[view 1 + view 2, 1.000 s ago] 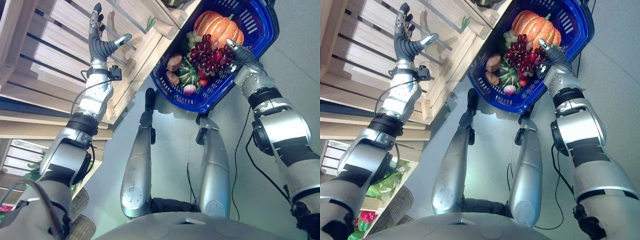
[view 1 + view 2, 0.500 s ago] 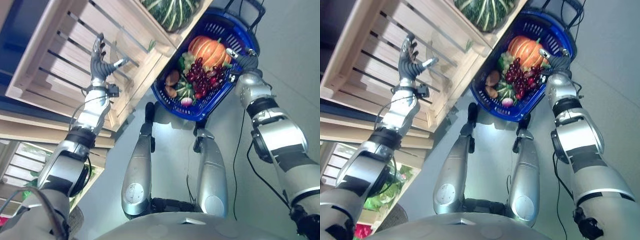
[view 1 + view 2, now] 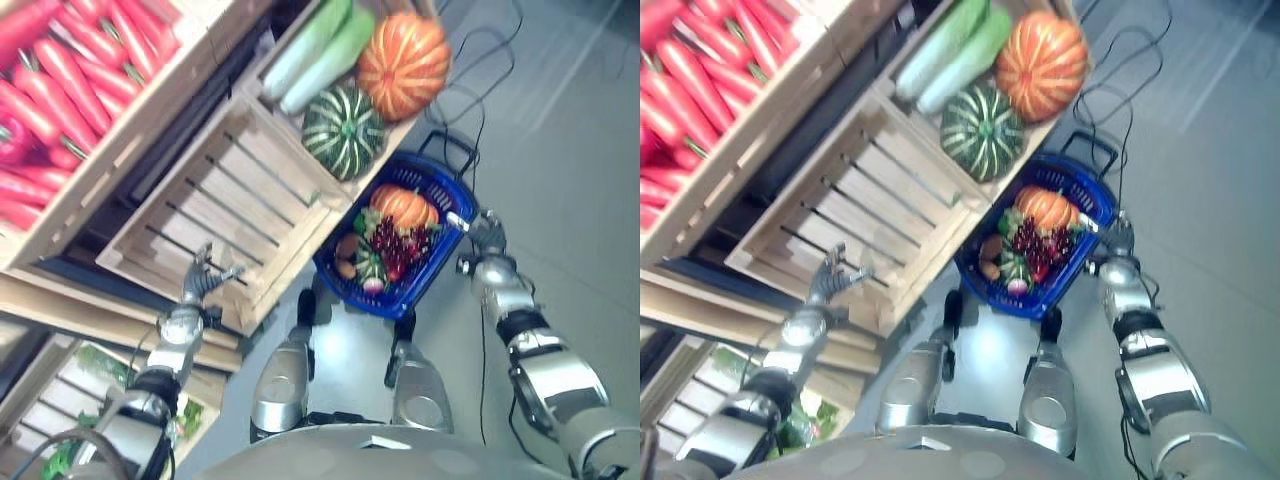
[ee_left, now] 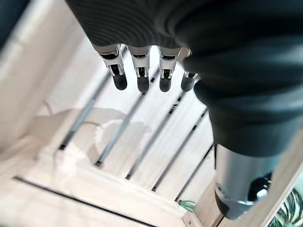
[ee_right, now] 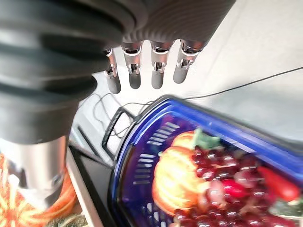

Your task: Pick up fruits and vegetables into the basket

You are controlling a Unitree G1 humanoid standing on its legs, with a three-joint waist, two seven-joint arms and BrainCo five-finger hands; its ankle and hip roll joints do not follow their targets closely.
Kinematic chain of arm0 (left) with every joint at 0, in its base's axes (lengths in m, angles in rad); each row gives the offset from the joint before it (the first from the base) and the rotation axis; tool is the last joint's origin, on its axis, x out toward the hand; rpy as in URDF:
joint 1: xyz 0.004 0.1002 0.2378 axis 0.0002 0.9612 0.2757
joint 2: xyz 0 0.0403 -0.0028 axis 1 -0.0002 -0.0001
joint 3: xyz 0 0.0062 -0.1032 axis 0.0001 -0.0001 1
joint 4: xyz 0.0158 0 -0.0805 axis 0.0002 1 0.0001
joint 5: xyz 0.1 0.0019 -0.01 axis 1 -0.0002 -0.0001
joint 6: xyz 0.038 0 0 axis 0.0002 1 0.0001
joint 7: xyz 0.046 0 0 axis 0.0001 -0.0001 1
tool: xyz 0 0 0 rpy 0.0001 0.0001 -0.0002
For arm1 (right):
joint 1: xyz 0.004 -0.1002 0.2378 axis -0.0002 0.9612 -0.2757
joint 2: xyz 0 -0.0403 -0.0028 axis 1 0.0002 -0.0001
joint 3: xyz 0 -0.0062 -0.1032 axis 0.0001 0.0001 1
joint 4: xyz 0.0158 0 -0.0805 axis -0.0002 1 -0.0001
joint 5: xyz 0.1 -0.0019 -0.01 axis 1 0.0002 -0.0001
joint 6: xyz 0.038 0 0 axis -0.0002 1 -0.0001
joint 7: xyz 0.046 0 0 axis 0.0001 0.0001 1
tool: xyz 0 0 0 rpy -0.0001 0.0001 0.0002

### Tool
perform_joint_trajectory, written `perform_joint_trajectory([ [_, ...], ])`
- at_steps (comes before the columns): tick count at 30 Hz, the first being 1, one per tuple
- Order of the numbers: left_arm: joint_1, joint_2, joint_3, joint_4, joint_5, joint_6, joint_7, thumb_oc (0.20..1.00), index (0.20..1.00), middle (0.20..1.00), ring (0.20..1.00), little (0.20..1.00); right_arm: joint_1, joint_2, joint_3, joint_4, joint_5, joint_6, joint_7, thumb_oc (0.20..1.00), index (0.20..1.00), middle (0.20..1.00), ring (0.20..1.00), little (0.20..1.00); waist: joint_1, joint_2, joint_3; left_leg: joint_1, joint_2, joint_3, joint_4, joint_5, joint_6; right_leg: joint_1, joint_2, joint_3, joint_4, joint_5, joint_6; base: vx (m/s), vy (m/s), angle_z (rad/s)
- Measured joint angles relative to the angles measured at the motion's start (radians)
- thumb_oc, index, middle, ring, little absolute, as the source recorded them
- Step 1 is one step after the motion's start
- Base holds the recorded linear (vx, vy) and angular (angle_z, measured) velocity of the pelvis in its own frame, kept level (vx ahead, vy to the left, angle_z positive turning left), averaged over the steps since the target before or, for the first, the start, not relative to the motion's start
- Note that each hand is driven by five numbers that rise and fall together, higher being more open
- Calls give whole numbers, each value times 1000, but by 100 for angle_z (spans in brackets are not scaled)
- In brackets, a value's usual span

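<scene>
Nowhere legible print; blue basket [image 3: 345,268] full, right hand [image 3: 487,232] relaxed beside rim, left hand [image 3: 199,279] spread over empty crate [image 3: 215,215].

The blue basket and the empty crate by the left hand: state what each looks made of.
The blue basket looks like moulded plastic: glossy, uniformly blue, with rows of slots in its wall. The empty crate looks like unfinished pale wood: matte slats with gaps between them and faint grain, probably softwood. The left hand hovers at it with open fingers.

Red peppers [image 3: 60,60] in upper wooden crate cut by edge; small produce under dark grapes [image 3: 395,245] in blue plastic basket [image 3: 440,185] too blurred to identify.
</scene>
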Motion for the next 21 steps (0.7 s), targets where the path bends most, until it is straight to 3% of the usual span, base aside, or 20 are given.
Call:
perform_joint_trajectory([
  [3,69,-6,1,72,61,0,-48,1000,1000,1000,1000,1000,112,45,-8,64,-32,-5,21,1000,1000,1000,1000,1000,-16,-26,-102,40,9,11,0,-22,-8,54,11,-3,-35,-3,-1,168,12,-3],
  [11,111,-64,2,241,74,-10,-174,1000,1000,1000,1000,1000,266,102,-29,227,-161,54,94,1000,1000,1000,1000,1000,-43,-75,-217,81,24,41,-6,-38,-8,80,21,19,-40,-11,-10,58,14,-9],
  [16,137,-72,-1,312,106,-14,-201,1000,1000,1000,1000,1000,341,123,-19,297,-264,110,162,1000,1000,1000,1000,1000,-63,-77,-251,85,27,50,-6,-40,-12,76,20,22,-40,-10,-11,25,8,-5],
  [21,145,-74,0,317,104,-4,-254,1000,1000,1000,1000,1000,383,129,-16,305,-307,116,229,1000,1000,1000,1000,1000,-71,-70,-256,98,37,73,-6,-41,-12,76,25,44,-40,-8,-13,30,13,-13],
])
